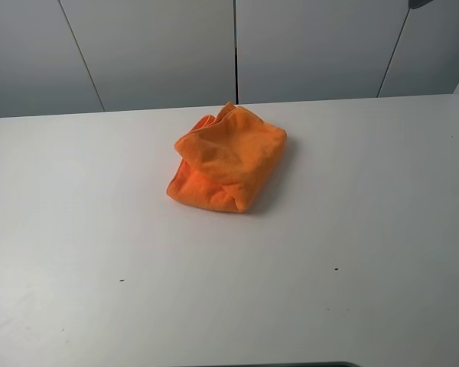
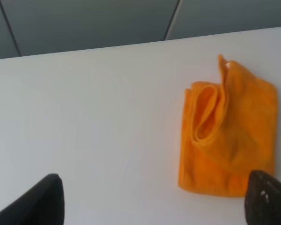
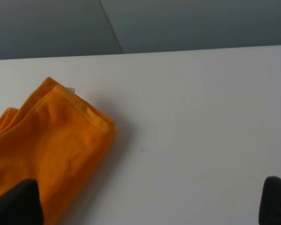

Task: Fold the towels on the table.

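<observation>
An orange microfibre towel [image 1: 228, 158] is seen folded on the white desk [image 1: 99, 229]; both grippers' jaws are spread, nothing gripped.

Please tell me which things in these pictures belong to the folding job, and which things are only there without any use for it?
Belong to the job:
orange towel, lying folded over in layers
white table under it
left claw, open
right claw, open

Only lying about:
grey wall panels behind the table
tiny dark specks on the tabletop
</observation>
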